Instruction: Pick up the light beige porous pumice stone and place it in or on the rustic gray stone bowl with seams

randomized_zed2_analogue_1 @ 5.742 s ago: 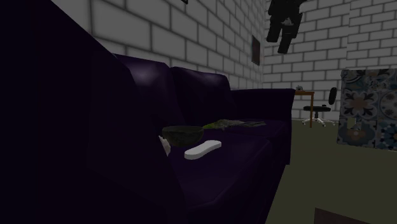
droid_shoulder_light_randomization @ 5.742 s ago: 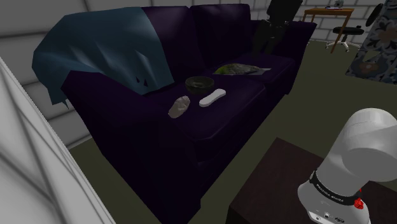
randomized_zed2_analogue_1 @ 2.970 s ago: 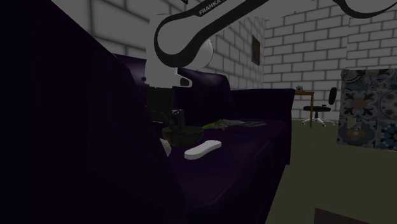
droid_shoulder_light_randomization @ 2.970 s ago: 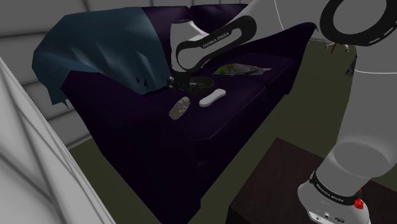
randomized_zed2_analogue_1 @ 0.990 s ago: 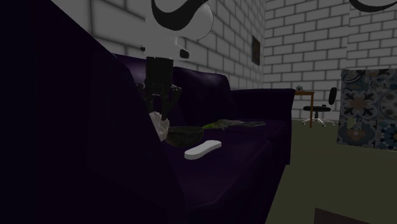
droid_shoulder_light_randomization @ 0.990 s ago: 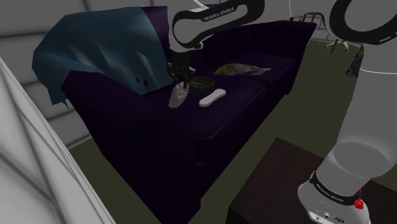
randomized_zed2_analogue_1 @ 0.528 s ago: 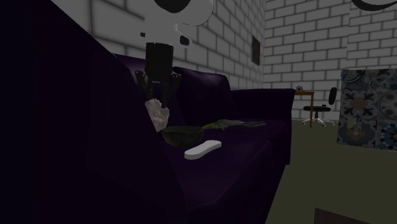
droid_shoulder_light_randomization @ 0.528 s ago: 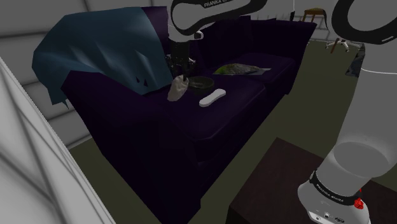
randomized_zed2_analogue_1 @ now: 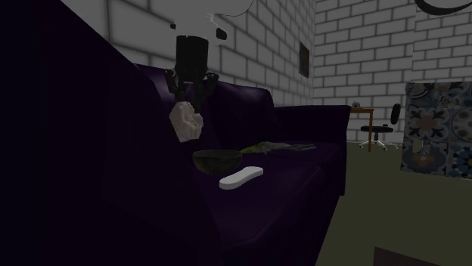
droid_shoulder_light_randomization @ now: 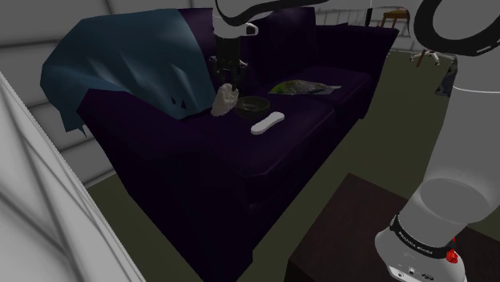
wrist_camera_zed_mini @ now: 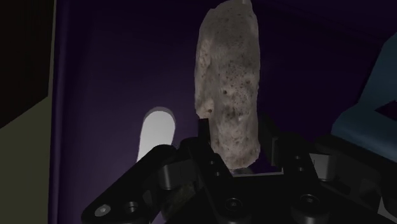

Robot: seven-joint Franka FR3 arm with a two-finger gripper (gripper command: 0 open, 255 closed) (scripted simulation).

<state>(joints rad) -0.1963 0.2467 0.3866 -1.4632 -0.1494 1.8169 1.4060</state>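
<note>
We read one marking: small white lettering, apparently "FRANKA EMIKA", on the black band (droid_shoulder_light_randomization: pixel 418 240) around the arm's base (droid_shoulder_light_randomization: pixel 453 196) in the shoulder view.

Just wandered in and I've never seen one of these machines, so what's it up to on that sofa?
A white robot arm holds a pale, porous stone in its black claw, up in the air over the dark purple sofa. A dark bowl sits on the seat cushion lower down, a white oblong thing next to it. The stone is not in the bowl yet.
</note>
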